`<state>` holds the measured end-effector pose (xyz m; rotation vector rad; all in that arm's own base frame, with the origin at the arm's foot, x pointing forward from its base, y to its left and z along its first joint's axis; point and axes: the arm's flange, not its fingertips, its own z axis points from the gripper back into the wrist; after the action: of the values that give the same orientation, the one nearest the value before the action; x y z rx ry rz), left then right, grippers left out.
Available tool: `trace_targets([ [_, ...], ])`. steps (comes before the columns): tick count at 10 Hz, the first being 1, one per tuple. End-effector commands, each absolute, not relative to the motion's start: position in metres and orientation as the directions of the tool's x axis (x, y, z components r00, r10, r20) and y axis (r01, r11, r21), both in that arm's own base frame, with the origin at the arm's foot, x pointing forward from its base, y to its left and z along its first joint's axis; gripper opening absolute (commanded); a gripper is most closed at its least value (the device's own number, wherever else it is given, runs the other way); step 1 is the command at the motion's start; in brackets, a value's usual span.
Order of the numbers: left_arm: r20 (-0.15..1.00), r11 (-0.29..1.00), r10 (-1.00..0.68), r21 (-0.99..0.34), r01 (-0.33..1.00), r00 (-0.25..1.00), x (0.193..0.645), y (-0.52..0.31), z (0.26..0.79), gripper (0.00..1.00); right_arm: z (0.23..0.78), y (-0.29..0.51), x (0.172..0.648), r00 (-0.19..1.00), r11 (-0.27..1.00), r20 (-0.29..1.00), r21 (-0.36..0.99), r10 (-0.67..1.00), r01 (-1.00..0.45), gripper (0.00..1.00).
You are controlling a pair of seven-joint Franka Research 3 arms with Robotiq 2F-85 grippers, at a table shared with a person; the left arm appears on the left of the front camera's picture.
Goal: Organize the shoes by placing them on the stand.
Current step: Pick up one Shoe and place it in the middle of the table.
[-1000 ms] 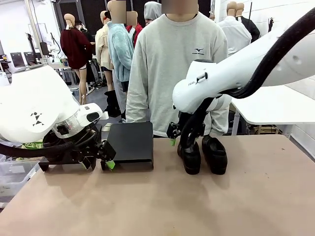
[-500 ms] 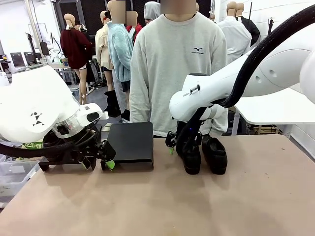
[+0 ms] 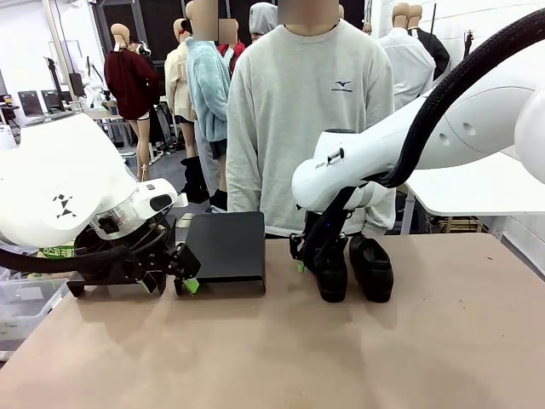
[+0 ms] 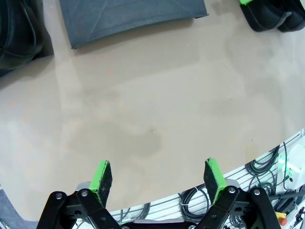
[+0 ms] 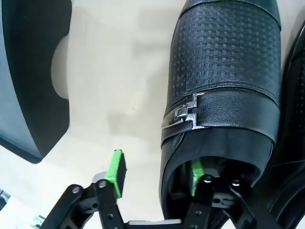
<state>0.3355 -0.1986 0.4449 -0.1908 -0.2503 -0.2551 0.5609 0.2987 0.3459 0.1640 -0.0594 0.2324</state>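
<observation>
shoe [image 5: 224, 62] straddled at its collar by the open right hand [image 5: 156, 172]; left hand [image 4: 157, 174] open above table [image 4: 152, 95].

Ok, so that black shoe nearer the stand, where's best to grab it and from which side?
Probably the collar wall of the shoe facing the stand, coming down from above: its mouth opens upward, so one of the fingers of the right gripper fits inside, the other outside, as they straddle it now.
</observation>
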Motion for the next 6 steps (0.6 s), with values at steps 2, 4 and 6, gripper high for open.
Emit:
trace_targets([
  [2, 0.276, 0.949, -0.221, -0.161, 0.272, 0.935, 0.3365, -0.1979, 0.4439, 1.0, 0.3474, 0.3033, 0.5648, 0.979, 0.97, 0.065, 0.132, 0.195, -0.202, 0.0],
  [4, 0.276, 0.949, -0.221, -0.161, 0.272, 0.935, 0.3365, -0.1979, 0.4439, 1.0, 0.3475, 0.3027, 0.565, 0.98, 0.973, 0.06, 0.126, 0.187, -0.193, 0.0],
  [6, 0.276, 0.949, -0.221, -0.161, 0.272, 0.935, 0.3365, -0.1979, 0.4439, 1.0, 0.3483, 0.3022, 0.5644, 0.982, 0.975, 0.053, 0.123, 0.182, -0.187, 0.0],
])
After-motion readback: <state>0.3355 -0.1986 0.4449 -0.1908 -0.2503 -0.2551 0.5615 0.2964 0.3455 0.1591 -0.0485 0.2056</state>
